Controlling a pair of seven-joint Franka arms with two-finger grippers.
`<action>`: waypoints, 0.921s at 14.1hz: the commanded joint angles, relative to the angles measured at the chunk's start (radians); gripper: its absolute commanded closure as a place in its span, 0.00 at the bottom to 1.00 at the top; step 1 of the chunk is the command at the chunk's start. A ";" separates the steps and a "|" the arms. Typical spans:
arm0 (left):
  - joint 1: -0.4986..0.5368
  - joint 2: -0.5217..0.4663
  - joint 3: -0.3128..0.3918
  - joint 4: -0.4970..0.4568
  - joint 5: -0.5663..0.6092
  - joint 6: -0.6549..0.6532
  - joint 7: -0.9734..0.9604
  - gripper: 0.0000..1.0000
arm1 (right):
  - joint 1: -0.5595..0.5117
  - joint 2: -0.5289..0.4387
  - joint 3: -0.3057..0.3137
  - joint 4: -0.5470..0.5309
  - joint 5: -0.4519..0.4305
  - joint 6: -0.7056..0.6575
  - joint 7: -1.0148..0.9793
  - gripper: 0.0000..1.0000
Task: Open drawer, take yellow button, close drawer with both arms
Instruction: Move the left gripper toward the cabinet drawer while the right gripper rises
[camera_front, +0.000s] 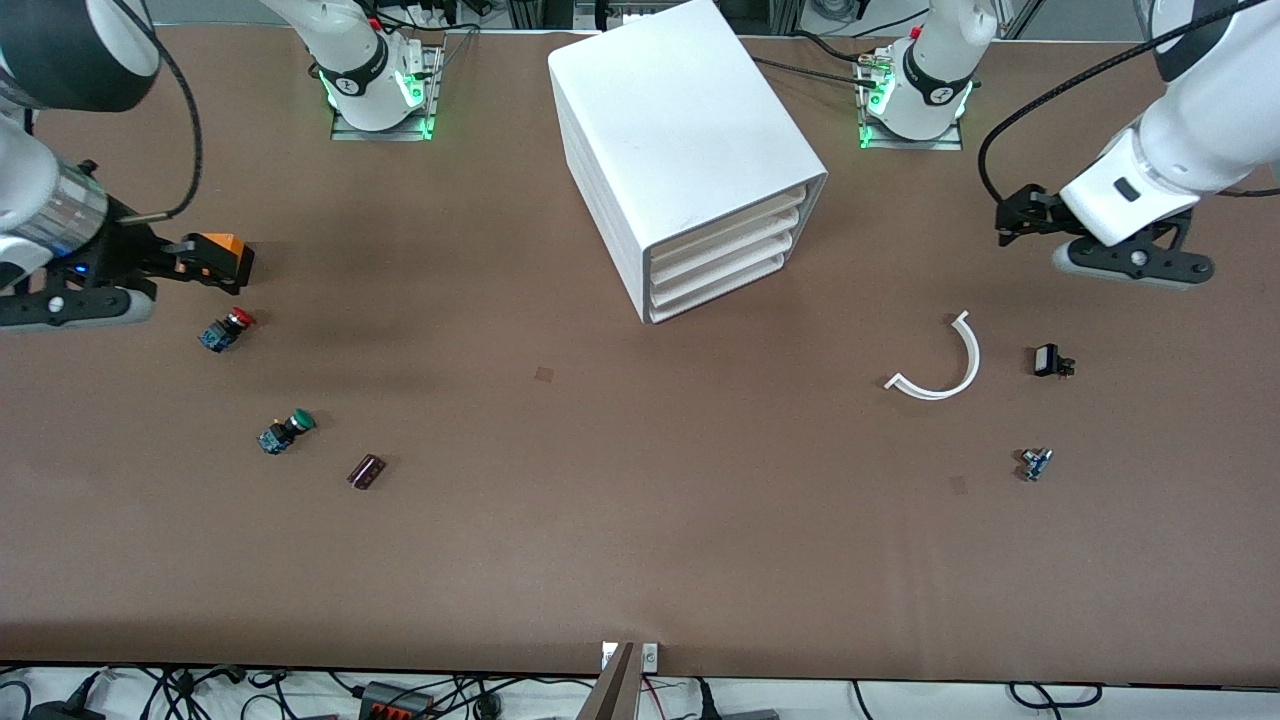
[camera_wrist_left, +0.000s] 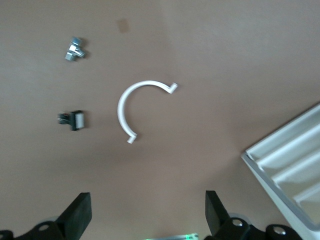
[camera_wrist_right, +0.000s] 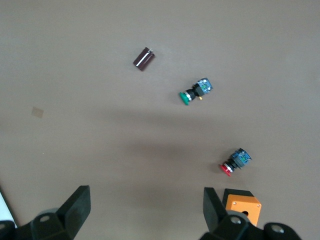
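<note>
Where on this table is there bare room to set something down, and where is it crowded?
Bare: the wide stretch nearer the camera than the cabinet, between the dark cylinder and the white curved piece. Crowded: around the red button and green button; around the black part and small metal part.

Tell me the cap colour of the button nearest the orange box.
Red cap, clearest in the right wrist view.

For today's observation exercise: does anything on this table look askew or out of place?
The cabinet sits turned at an angle to the table edges, all four drawers shut. No yellow-capped button shows; only the red button and green button lie out. Both the left gripper and right gripper hang open.
</note>
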 joint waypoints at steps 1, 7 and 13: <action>-0.006 0.034 0.005 0.036 -0.102 -0.037 0.015 0.00 | 0.020 0.029 -0.001 0.007 0.008 0.012 0.008 0.00; -0.029 0.178 0.004 0.042 -0.337 -0.148 0.036 0.00 | 0.067 0.041 -0.002 0.025 0.022 0.016 0.008 0.00; -0.010 0.386 0.007 0.033 -0.797 -0.142 0.455 0.00 | 0.159 0.098 -0.002 0.120 0.039 0.036 0.008 0.00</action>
